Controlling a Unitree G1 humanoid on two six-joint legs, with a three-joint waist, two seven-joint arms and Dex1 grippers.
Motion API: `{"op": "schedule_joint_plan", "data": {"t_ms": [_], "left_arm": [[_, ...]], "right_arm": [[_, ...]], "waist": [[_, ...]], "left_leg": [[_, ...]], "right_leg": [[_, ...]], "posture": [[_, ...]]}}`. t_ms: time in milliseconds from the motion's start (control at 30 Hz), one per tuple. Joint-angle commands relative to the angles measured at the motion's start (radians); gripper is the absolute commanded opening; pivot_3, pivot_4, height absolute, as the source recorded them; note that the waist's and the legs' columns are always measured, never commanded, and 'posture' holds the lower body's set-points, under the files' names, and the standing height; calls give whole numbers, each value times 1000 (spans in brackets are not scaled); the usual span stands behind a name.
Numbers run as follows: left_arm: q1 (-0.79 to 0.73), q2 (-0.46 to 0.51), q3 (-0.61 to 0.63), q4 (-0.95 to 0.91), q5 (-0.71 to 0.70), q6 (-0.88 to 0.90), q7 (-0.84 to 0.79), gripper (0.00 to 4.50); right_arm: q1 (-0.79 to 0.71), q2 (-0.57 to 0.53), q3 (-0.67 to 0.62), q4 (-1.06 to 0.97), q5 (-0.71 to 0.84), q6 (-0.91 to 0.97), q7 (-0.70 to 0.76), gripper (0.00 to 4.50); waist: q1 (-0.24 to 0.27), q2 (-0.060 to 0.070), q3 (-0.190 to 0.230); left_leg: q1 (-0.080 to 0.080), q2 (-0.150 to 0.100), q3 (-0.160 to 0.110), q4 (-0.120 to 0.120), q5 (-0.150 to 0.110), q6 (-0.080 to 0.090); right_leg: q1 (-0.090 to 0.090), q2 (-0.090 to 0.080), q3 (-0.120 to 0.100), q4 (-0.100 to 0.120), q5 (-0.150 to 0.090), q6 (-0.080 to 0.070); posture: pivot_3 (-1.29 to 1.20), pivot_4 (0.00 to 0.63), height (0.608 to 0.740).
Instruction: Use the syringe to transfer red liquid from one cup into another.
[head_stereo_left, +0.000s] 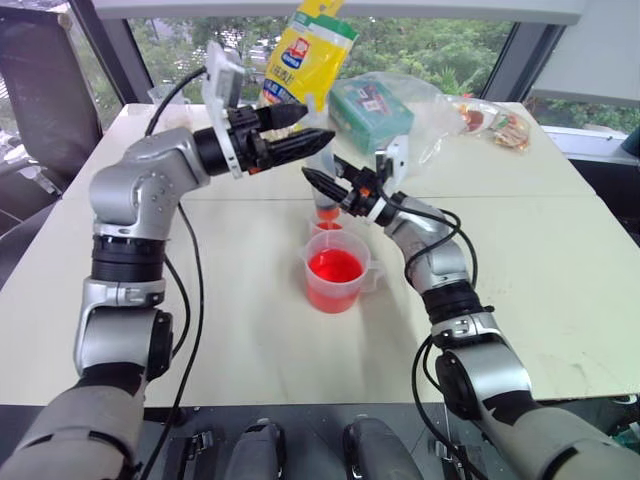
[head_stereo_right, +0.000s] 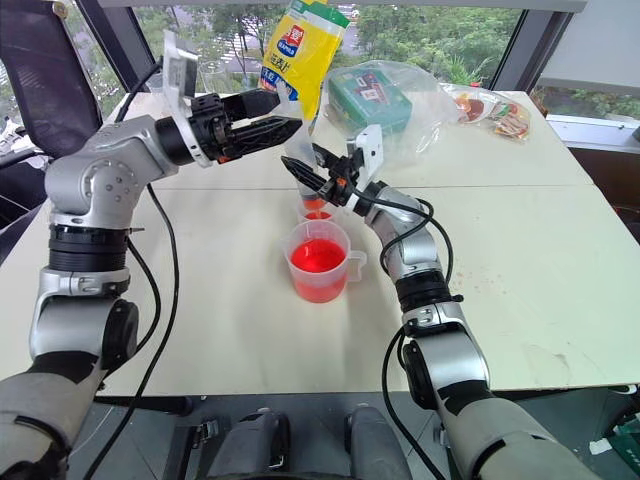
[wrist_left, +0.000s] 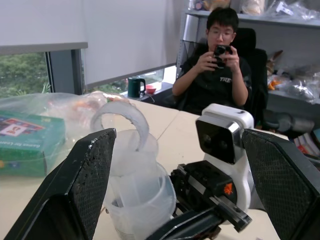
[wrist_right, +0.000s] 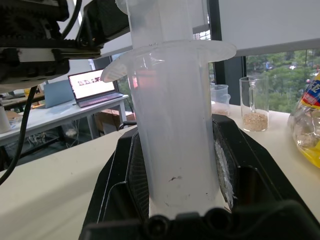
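Syringe (wrist_right: 175, 135) stands upright in the right jaws (head_stereo_right: 312, 178), which are pressed on its barrel from both sides. Its orange-red tip points down into the small cup (head_stereo_right: 314, 210), directly under these jaws, where a little red liquid (head_stereo_right: 316, 214) lies at the bottom. The beaker (head_stereo_right: 320, 262) with more red liquid stands on the counter (head_stereo_right: 520, 250) just beside the small cup, on the near side of it and below the right jaws.

The left jaws (head_stereo_left: 300, 130) are spread wide and hold nothing. They hover above and a little to the left of the right jaws, and the syringe's plunger ring (wrist_left: 122, 117) rises between the two spread fingers (wrist_left: 82, 185) without touching them.

Beyond the jaws, a yellow bag (head_stereo_right: 305, 45) and a green box (head_stereo_right: 372, 98) in clear plastic lie on the counter. A person (wrist_left: 215, 75) sits behind the counter.
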Motion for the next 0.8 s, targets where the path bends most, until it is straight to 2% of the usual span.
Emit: {"op": "schedule_joint_plan", "data": {"t_ms": [33, 67, 167, 200, 267, 400, 800], "left_arm": [[-38, -21, -4, 15, 12, -33, -18, 4119], [-41, -31, -8, 24, 18, -39, -20, 4119], [-54, -56, -13, 52, 29, -56, -25, 3338], [-58, -65, -12, 61, 30, -62, -26, 2961], [-66, -77, -9, 77, 34, -69, -28, 1889], [-72, -88, -9, 95, 45, -81, -33, 22], [-48, -94, -43, 102, 99, -103, -61, 22]], "right_arm": [[-9, -2, -6, -51, 1, -10, 3, 1393], [-7, -2, -5, -51, -1, -10, 2, 1393], [-4, -4, -5, -51, -5, -12, 2, 1393], [-3, -4, -5, -51, -7, -12, 1, 1393], [-3, -5, -5, -52, -9, -14, 0, 1393], [-3, -5, -4, -62, -12, -17, 0, 1393], [-33, -28, -18, -121, 7, 11, -7, 1393]], "waist": [[0, 0, 0], [0, 0, 0], [0, 0, 0], [0, 0, 0], [-1, 0, 0], [0, 0, 0], [0, 0, 0]], "left_leg": [[0, 0, 0, 0, 0, 0], [0, 0, 0, 0, 0, 0], [0, 0, 0, 0, 0, 0], [0, 0, 0, 0, 0, 0], [0, 0, 0, 0, 0, 0], [0, 0, 0, 0, 0, 0], [0, 0, 0, 0, 0, 0]], "right_leg": [[0, 0, 0, 0, 0, 0], [0, 0, 0, 0, 0, 0], [0, 0, 0, 0, 0, 0], [0, 0, 0, 0, 0, 0], [0, 0, 0, 0, 0, 0], [0, 0, 0, 0, 0, 0], [0, 0, 0, 0, 0, 0]], "posture": [[0, 150, 740], [0, 150, 740], [0, 150, 740], [0, 150, 740], [0, 150, 740], [0, 150, 740], [0, 150, 740]]}}
